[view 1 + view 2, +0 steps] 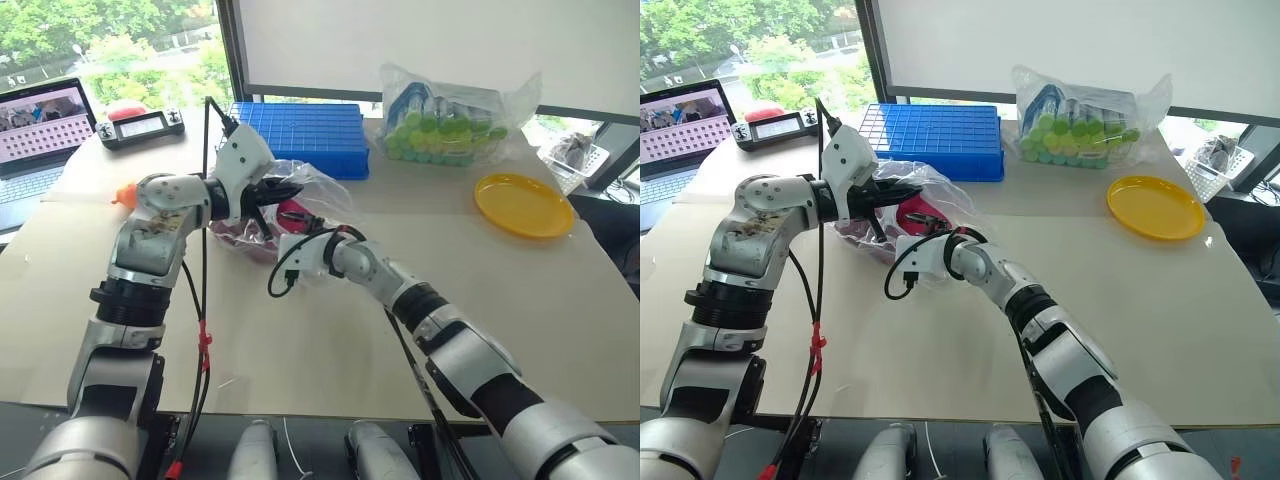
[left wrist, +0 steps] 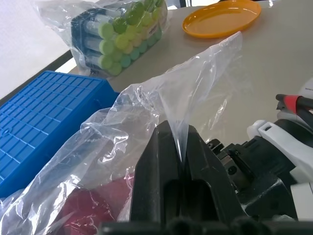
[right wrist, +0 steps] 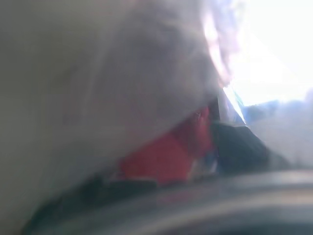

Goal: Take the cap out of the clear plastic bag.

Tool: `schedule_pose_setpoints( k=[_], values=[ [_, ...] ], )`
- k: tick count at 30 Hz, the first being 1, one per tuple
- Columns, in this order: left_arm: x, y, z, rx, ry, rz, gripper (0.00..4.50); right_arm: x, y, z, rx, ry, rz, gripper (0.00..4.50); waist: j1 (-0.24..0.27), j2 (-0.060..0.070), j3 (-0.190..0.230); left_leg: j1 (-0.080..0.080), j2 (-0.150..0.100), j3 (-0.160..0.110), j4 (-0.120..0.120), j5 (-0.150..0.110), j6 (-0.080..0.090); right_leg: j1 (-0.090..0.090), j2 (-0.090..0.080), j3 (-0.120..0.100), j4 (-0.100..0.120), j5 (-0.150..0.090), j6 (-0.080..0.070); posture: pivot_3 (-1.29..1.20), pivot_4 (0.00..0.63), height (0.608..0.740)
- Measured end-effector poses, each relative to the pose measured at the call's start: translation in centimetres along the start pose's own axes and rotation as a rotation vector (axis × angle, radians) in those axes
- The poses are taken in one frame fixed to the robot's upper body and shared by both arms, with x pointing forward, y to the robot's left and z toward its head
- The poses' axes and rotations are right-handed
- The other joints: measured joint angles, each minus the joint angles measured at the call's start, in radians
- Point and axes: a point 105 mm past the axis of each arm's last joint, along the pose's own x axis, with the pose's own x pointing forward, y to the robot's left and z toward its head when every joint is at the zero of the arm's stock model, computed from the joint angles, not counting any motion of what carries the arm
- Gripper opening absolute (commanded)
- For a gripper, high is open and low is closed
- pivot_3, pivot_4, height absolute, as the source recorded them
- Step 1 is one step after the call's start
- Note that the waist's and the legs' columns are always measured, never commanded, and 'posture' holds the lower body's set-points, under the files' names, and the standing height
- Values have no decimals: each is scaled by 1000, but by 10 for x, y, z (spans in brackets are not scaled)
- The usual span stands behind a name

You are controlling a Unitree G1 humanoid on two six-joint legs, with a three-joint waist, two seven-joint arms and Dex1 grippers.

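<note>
Left gripper (image 2: 182,161) pinches the clear plastic bag (image 1: 310,185) raised; right gripper partly open inside it.

- We see our arms built of silver-grey metal segments joined by black rings, with glossy white housings at the wrists.
- Our left gripper (image 2: 180,161) has two thick, matte black fingers (image 2: 156,171) with rounded tips.
- A thin black cable loops out of the white housing behind our right gripper (image 1: 292,222).
- Another black cable hangs along our left arm, bound by a small red tie.
</note>
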Motion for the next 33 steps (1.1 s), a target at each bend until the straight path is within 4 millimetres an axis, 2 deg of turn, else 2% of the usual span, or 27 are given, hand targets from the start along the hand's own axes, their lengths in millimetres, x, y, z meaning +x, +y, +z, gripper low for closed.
schedule_pose_setpoints(
  k=[5, 7, 13, 17, 21, 22, 25, 26, 30, 31, 33],
  values=[
    [0, 0, 0, 0, 0, 0, 0, -7, 5, -11, 15, 27, 3, 389, -2, 0, 0, 0, 0, 0, 0, 0, 0, 0, 0, 0, 0, 0, 0, 0, 150, 713],
    [0, 0, 0, 1, 0, -2, 0, -10, 4, -15, 23, 35, -9, 21, -2, 0, 0, 0, 0, 0, 0, 0, 0, 0, 0, 0, 0, 0, 0, 0, 150, 713],
    [0, -1, 0, 1, 2, -4, 0, -23, 7, -26, 58, 52, -38, 21, -1, 0, 0, 0, 0, 0, 0, 0, 0, 0, 0, 0, 0, 0, 0, 0, 150, 713],
    [0, 0, -1, -2, 5, -7, 0, -38, 2, -33, 49, 60, -72, 21, 0, 0, 0, 0, 0, 0, 0, 0, 0, 0, 0, 0, 0, 0, 0, 0, 150, 713],
    [0, 0, -3, -11, 6, -13, 0, -49, 2, -34, 24, 50, -78, 21, -2, 0, 0, 0, 0, 0, 0, 0, 0, 0, 0, 0, 0, 0, 0, 0, 150, 713],
    [0, 1, -2, -18, 3, -15, 0, -50, 2, -34, 13, 48, -76, 551, -3, 0, 0, 0, 0, 0, 0, 0, 0, 0, 0, 0, 0, 0, 0, 0, 150, 713],
    [-6, 3, 2, -97, -49, -33, 0, -52, 2, -34, -33, 44, -66, 1373, -5, 0, 0, 0, 0, 0, 0, 0, 0, 0, 0, 0, 0, 0, 0, 0, 150, 713],
    [-12, 4, 6, -144, -84, -62, 0, -49, 3, -33, -72, 39, -56, 1868, -7, 0, 1, 0, 0, 0, 0, 0, 0, 0, 0, 0, 0, 0, 0, 0, 150, 713],
    [-32, 1, 12, -205, -109, -171, 0, -39, -1, -31, -209, 41, -52, 3222, -7, 0, 3, 0, 0, 0, -2, 0, -1, -1, 0, 0, 0, 0, 0, 0, 150, 713],
    [-34, 0, 12, -214, -110, -191, 0, -37, -3, -31, -238, 44, -57, 3454, -5, -1, 3, 0, 0, 0, -2, 0, -1, -1, 0, 0, 0, 0, 0, 0, 150, 713],
    [-36, -2, 12, -222, -106, -213, 0, -33, -5, -29, -274, 39, -67, 3454, -1, -1, 3, 0, 0, 0, -1, 1, -1, -1, 0, 0, 0, 0, 0, 0, 150, 713]
  ],
)
